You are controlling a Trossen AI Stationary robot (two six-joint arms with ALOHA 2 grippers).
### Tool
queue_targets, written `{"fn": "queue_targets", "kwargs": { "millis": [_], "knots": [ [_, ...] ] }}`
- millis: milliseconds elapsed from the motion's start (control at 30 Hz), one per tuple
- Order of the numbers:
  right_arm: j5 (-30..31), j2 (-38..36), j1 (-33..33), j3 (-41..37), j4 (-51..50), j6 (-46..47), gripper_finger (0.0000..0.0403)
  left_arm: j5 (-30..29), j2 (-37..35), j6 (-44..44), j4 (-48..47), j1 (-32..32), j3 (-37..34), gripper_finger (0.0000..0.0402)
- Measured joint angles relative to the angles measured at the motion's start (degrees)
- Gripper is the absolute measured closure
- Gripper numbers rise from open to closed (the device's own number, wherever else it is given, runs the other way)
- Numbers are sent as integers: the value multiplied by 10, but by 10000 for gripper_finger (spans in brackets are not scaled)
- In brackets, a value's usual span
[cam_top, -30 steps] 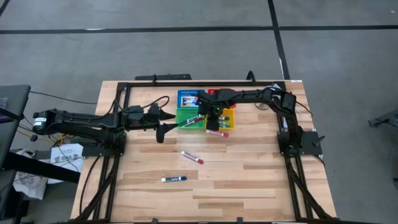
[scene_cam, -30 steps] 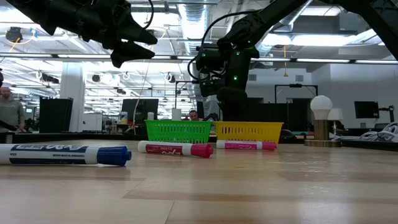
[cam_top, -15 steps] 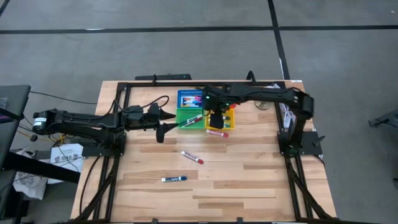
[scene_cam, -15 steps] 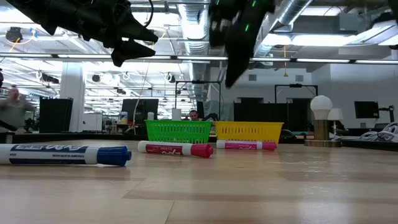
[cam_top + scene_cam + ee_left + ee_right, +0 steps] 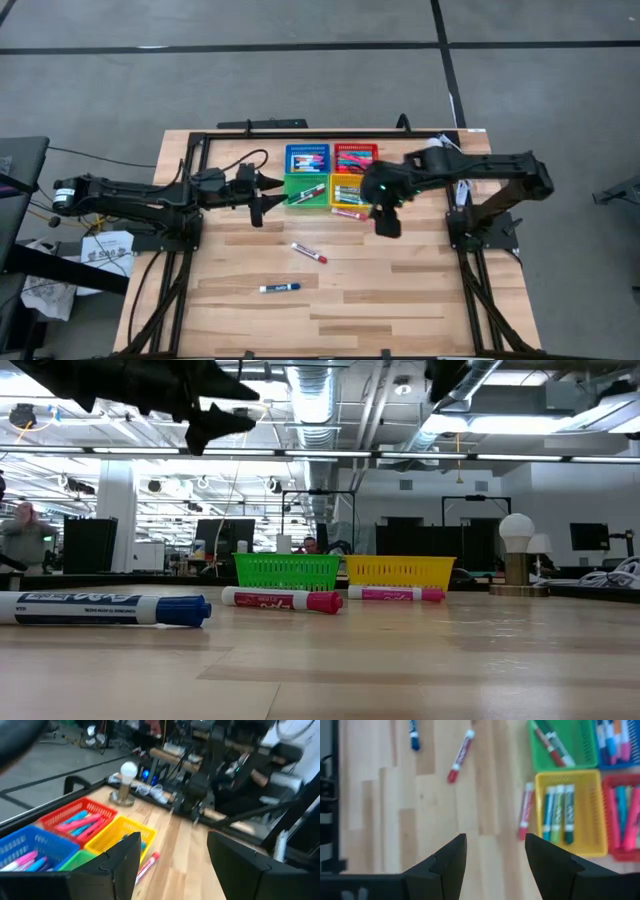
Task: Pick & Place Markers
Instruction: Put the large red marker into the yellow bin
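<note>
**Three markers loose on the table, both grippers empty**

From my seat I count three markers outside the baskets. A pink-capped marker (image 5: 349,213) lies just in front of the yellow basket (image 5: 349,191), close against its front wall. A red-capped marker (image 5: 309,252) lies at a slant near the middle of the table (image 5: 400,290), and a blue-capped marker (image 5: 280,288) lies closer to the front edge, well apart from the baskets. One more red-capped marker (image 5: 309,191) lies slanted in the green basket (image 5: 306,190).

The other markers I can see are in baskets: green-capped ones in the yellow basket and the green basket, pink and blue ones in the blue basket (image 5: 307,159) and the red basket (image 5: 355,158). The four baskets stand together as a square block at the back middle of the table.

My right gripper (image 5: 386,221) hangs above the bare wood just to the right of the pink-capped marker; its fingers stand wide apart with nothing between them. My left gripper (image 5: 259,203) hovers just left of the green basket, pointing toward it, its fingers likewise spread and empty.

A person (image 5: 20,538) shows in the room far beyond the table.
</note>
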Motion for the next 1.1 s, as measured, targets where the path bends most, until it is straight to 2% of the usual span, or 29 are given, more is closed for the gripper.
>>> {"fn": "queue_targets", "kwargs": {
  "millis": [167,400,633,800,1100],
  "knots": [
    [11,-34,52,0,-17,48,213,0,0,-2,43,-23,0,174],
    [133,-92,113,0,-17,108,222,0,1,-2,55,-80,4,174],
    [200,-150,163,-8,-15,159,232,-19,52,28,55,-149,67,174],
    [216,-227,199,-115,48,210,239,-26,126,43,-20,-183,142,174],
    [215,-394,243,-370,282,271,249,-30,237,43,-320,-189,294,174]
  ]
}}
